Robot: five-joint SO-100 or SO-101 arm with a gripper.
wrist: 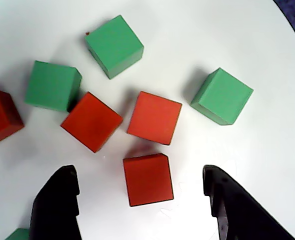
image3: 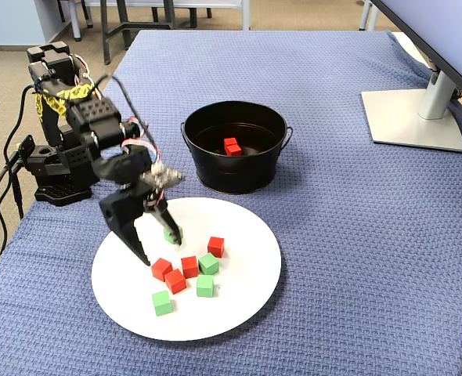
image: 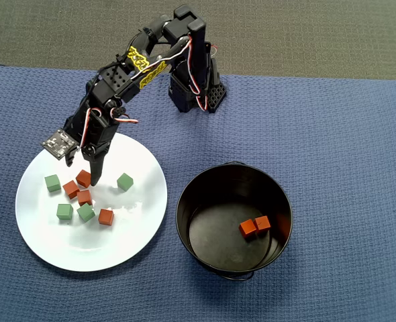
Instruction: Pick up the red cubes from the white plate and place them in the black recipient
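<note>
A blue cloth (image3: 356, 204) covered the table, with a monitor stand (image3: 415, 117) on it. Four red cubes (image: 84, 197) and four green cubes (image: 64, 211) lay on the white plate (image: 127, 251); two red cubes were seen in the black pot (image: 184, 208). The gripper (wrist: 142, 200) was held wide open around one red cube on the plate.

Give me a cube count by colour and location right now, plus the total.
Red cubes on the white plate: 4, such as one
Red cubes in the black pot: 2, such as one
Green cubes on the plate: 4, such as one
Total: 10 cubes
</note>
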